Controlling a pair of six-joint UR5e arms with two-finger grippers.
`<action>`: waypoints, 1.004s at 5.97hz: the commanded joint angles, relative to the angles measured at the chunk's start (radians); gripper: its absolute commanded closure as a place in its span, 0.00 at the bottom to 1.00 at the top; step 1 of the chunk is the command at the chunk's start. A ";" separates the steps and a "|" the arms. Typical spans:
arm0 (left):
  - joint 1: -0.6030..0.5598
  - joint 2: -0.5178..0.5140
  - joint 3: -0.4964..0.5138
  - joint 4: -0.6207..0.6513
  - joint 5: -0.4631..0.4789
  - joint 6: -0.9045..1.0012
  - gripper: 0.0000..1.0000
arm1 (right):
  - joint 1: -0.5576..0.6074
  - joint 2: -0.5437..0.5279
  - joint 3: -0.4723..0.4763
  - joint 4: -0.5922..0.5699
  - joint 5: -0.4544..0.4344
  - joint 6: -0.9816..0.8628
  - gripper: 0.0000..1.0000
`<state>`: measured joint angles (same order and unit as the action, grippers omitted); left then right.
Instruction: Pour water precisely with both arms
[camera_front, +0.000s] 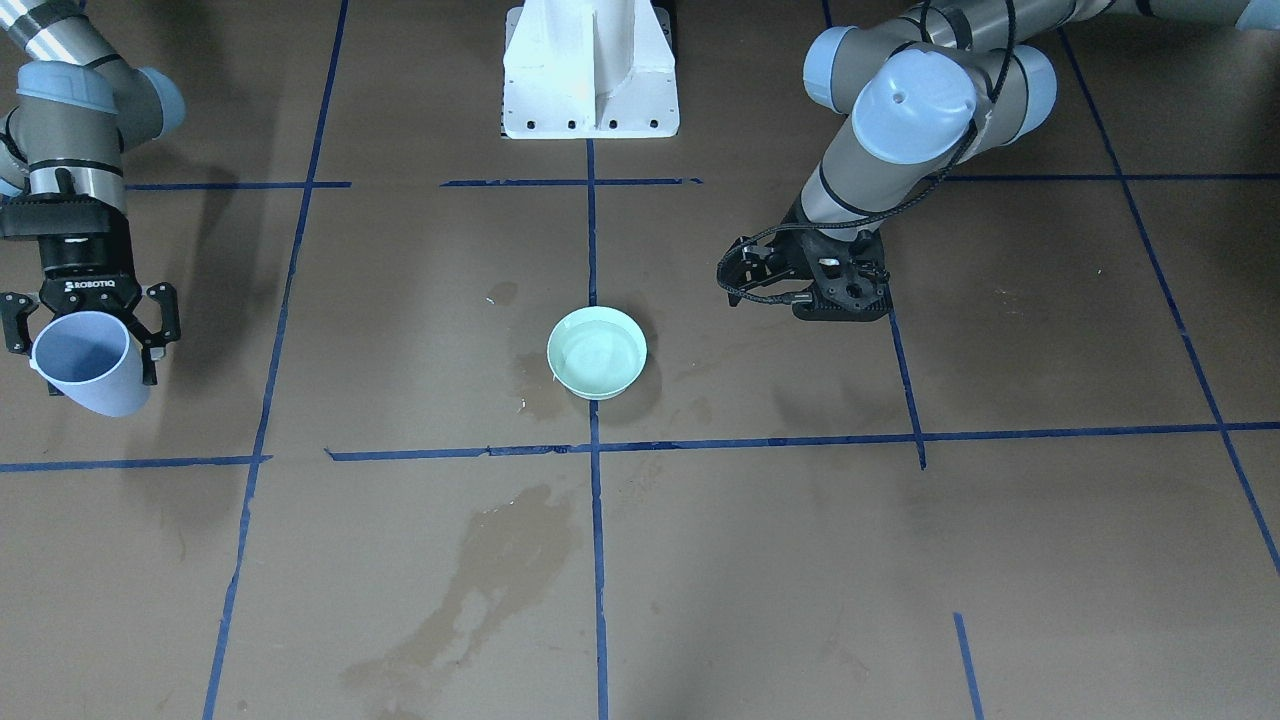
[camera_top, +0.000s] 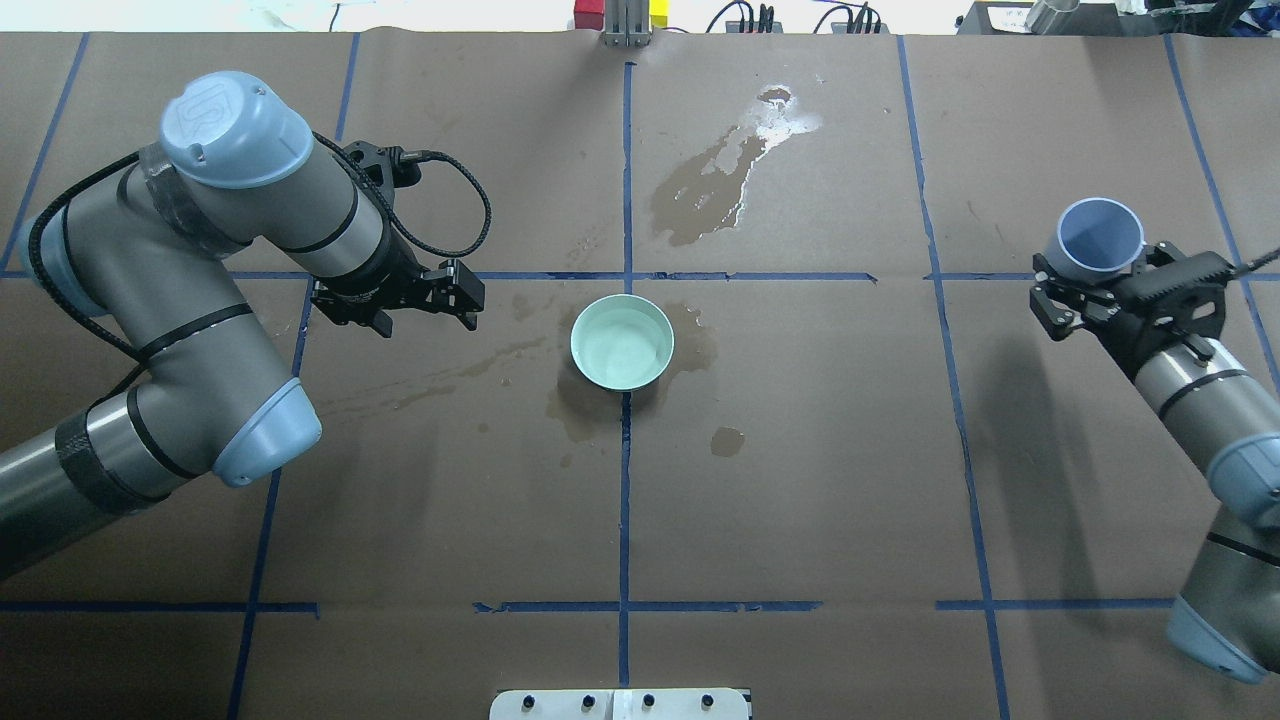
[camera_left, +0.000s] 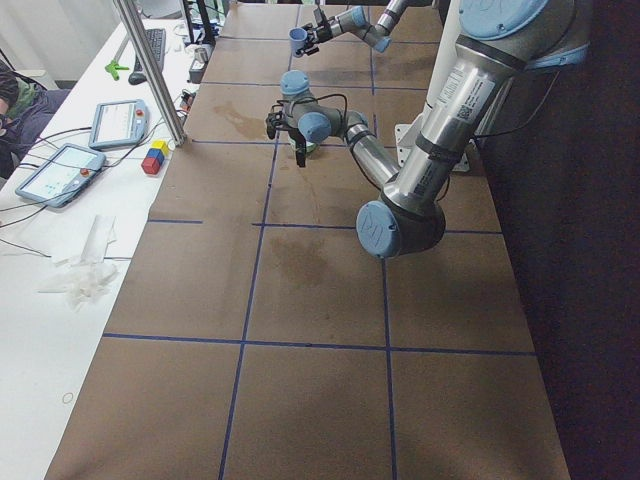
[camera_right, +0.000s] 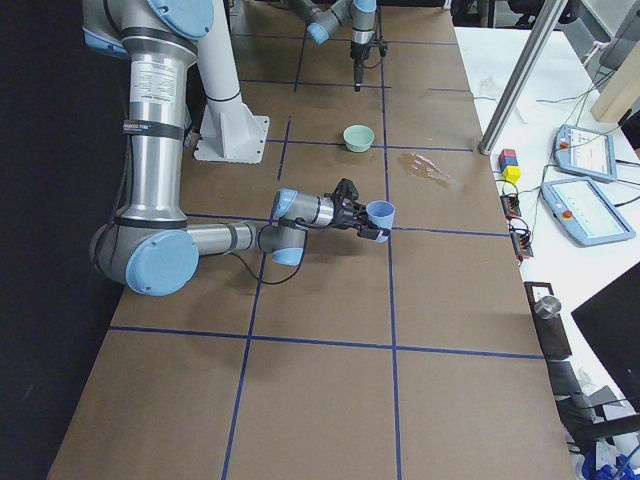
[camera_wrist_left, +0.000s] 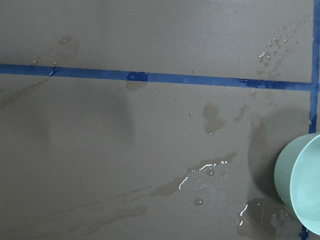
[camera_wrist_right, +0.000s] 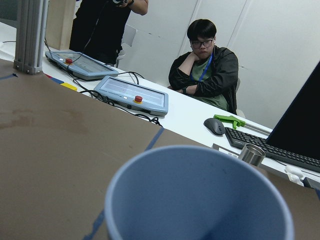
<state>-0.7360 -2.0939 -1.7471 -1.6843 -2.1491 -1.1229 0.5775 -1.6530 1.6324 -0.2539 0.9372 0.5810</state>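
Note:
A pale green bowl stands at the table's middle with a shallow pool of clear water in it. It also shows at the right edge of the left wrist view. My right gripper is shut on a light blue cup, held tilted above the table far to the right of the bowl. No water shows in the cup. My left gripper points down just left of the bowl, apart from it. Its fingers are open.
Wet patches lie on the brown paper: a long one beyond the bowl, smaller ones around it. The white pedestal stands at the robot's side. Control tablets and a seated person are beyond the table's far edge.

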 joint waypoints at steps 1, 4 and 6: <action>0.001 -0.002 -0.002 0.000 0.000 0.000 0.00 | -0.002 0.086 0.124 -0.256 -0.001 -0.009 0.97; 0.001 -0.003 -0.002 0.000 0.000 -0.002 0.00 | -0.092 0.336 0.118 -0.518 -0.038 0.002 0.98; 0.001 -0.003 -0.002 0.000 0.000 -0.002 0.00 | -0.198 0.483 0.110 -0.760 -0.180 0.002 0.98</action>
<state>-0.7348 -2.0968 -1.7487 -1.6843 -2.1492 -1.1244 0.4303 -1.2508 1.7483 -0.8919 0.8230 0.5828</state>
